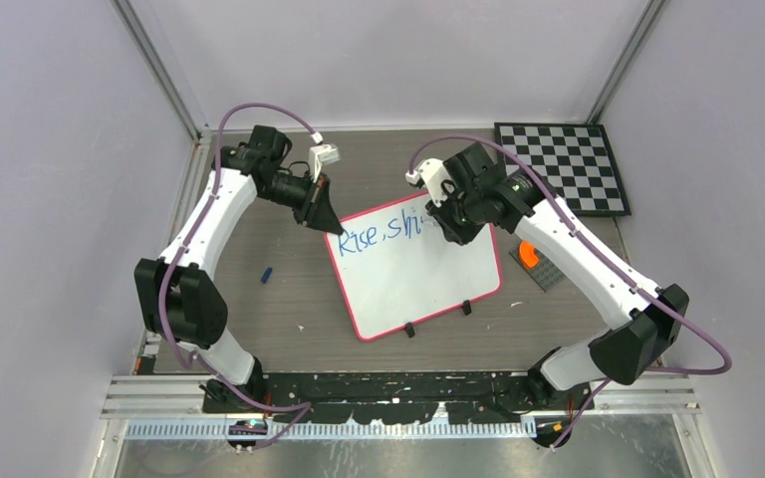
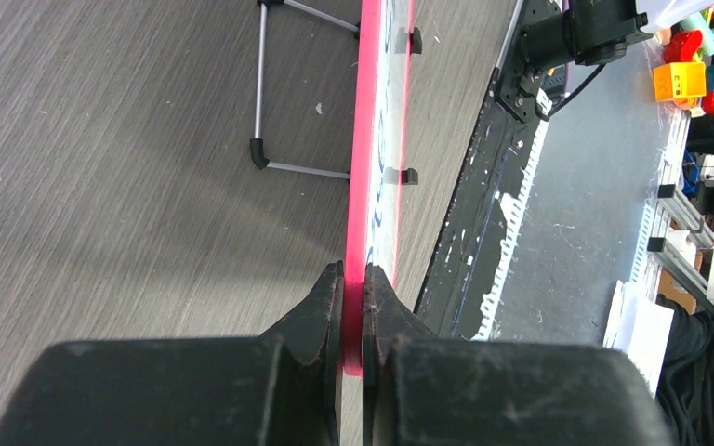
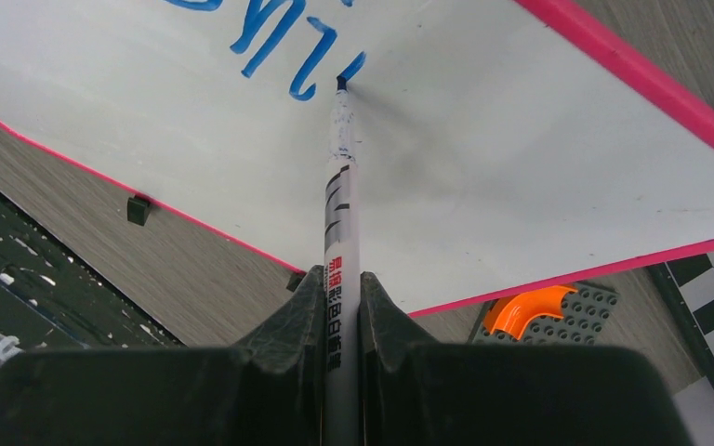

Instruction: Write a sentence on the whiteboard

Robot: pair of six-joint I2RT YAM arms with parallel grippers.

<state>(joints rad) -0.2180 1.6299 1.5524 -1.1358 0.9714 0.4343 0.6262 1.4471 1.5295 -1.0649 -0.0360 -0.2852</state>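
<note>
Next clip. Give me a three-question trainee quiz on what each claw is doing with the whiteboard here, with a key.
1. True or false: the left claw is clamped on the edge of the whiteboard.
2. The right claw holds: A) an eraser, B) a marker, C) nothing.
3. What colour is the writing on the board?

Key: 1 true; 2 B; 3 blue.

Glossy smooth whiteboard [image 3: 149, 111], pink plastic rim [image 2: 357, 186], matt wood-grain table [image 2: 102, 139]
</note>
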